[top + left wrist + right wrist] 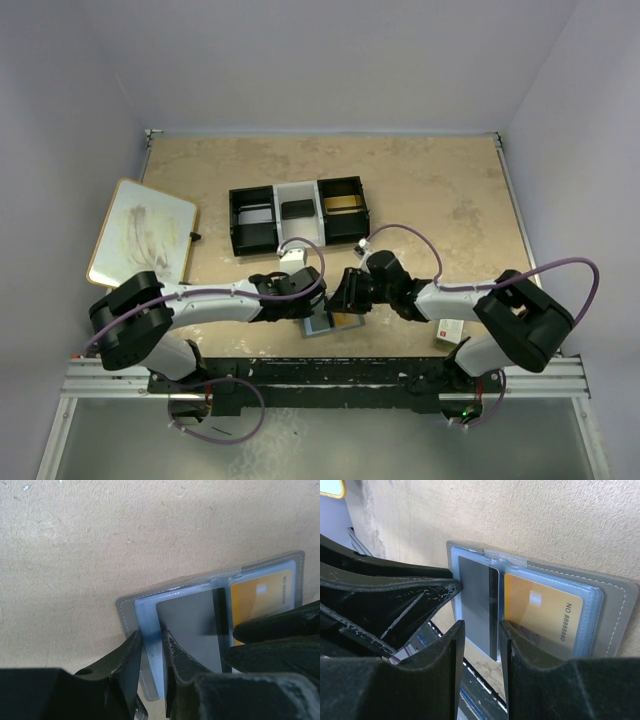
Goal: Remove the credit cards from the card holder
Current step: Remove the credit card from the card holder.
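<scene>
Step in hand: extraction of the first card, grasp being set; card holder lies open and flat on the table, directly under both sets of fingers, inner face up; left fingers stand narrowly apart, a slit of blue-grey panel showing between them, tips at the holder's outer edge just beside the dark card; cannot tell whether they pinch the panel edge or only press it down; right fingers are both at the holder's middle, by the dark card's edge next to the yellow card, at or very near contact; cannot tell from either wrist view whether they are clamped on it; the dark card lies within the holder's outline, so judged still in its pocket; yellow card sits fully seated in the other pocket, just beyond the right fingers, untouched; next move, as a judgement: firm hold on the dark card across its width, holder kept pinned by the left fingers, then a straight pull along the pocket so the holder does not drag or fold; yellow card to follow; off to the outer side of the right fingers, a small white-and-red box; well beyond both, the three-compartment tray; far out from the left fingers, a white board.
</scene>
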You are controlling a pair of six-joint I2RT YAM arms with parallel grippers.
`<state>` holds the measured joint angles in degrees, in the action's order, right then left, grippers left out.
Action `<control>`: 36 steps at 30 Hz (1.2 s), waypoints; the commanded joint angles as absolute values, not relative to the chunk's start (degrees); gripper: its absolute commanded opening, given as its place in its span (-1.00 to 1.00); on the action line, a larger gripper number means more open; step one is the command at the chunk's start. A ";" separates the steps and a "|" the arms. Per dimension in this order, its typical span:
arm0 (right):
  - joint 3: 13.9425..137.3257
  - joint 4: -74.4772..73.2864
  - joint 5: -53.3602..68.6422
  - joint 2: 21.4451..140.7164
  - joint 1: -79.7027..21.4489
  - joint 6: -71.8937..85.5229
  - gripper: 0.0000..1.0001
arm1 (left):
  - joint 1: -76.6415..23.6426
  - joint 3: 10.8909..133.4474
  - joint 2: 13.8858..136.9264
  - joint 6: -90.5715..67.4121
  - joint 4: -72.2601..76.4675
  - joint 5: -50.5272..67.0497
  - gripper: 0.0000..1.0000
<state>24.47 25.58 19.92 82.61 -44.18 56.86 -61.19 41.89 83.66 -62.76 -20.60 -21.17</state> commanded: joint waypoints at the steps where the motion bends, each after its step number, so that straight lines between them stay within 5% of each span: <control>1: 25.76 27.15 21.22 83.77 -44.21 56.30 -0.28 | -61.26 41.25 84.81 -61.66 -19.29 -20.84 -0.62; 16: 21.71 27.77 14.51 81.93 -44.21 61.48 -0.42 | -61.50 41.06 86.94 -60.47 -20.50 -21.28 -0.82; 27: 19.86 35.93 20.16 86.66 -44.21 62.68 -0.49 | -61.81 41.74 88.10 -59.97 -20.54 -21.14 -0.91; 36: 19.03 38.78 20.78 84.23 -44.17 65.12 -1.00 | -61.82 42.26 88.33 -59.41 -22.10 -21.50 -0.95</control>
<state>19.25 36.05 20.45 86.04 -44.18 63.94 -61.63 42.54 85.73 -60.36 -20.82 -21.91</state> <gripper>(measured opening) 0.065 0.034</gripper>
